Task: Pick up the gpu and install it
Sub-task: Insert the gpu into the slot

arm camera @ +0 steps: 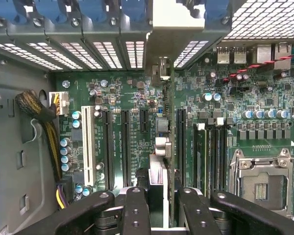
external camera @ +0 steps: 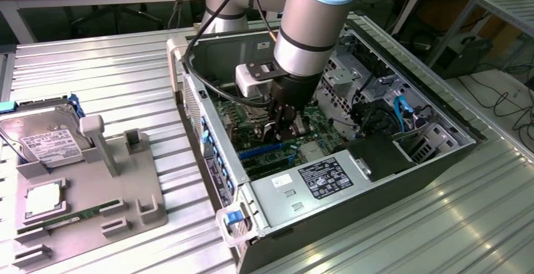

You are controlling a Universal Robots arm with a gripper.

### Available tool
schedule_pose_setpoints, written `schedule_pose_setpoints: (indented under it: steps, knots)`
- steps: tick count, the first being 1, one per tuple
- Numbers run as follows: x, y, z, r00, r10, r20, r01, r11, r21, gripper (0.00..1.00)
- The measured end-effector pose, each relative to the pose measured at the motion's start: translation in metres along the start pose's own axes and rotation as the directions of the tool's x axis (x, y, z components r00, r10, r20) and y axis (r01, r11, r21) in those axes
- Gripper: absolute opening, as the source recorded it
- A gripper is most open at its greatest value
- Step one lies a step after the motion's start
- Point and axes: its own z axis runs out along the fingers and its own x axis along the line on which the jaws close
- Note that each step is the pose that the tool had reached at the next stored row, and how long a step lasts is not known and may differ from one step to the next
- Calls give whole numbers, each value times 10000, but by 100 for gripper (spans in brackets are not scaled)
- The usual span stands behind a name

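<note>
Gpu: you hold it edge-on, long axis running toward the rear slot brackets.
Gripper: your jaws are partly closed, clamped on the card's near end above the motherboard.

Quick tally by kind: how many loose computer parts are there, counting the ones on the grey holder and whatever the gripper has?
Hard drive: 1
Processor chip: 1
Memory stick: 1
Graphics card, held by the gripper inside the computer case: 1
Total: 4
</note>
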Motion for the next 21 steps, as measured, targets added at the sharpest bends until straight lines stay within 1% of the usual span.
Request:
schedule_pose_setpoints:
  steps: [14,17,21]
  knots:
    - [0,1,-14,10000,0,1,0,10000,1,28]
    - [0,-1,-15,10000,52,-46,-52,10000,1,28]
    - [0,-1,-14,10000,60,-47,-60,10000,3,28]
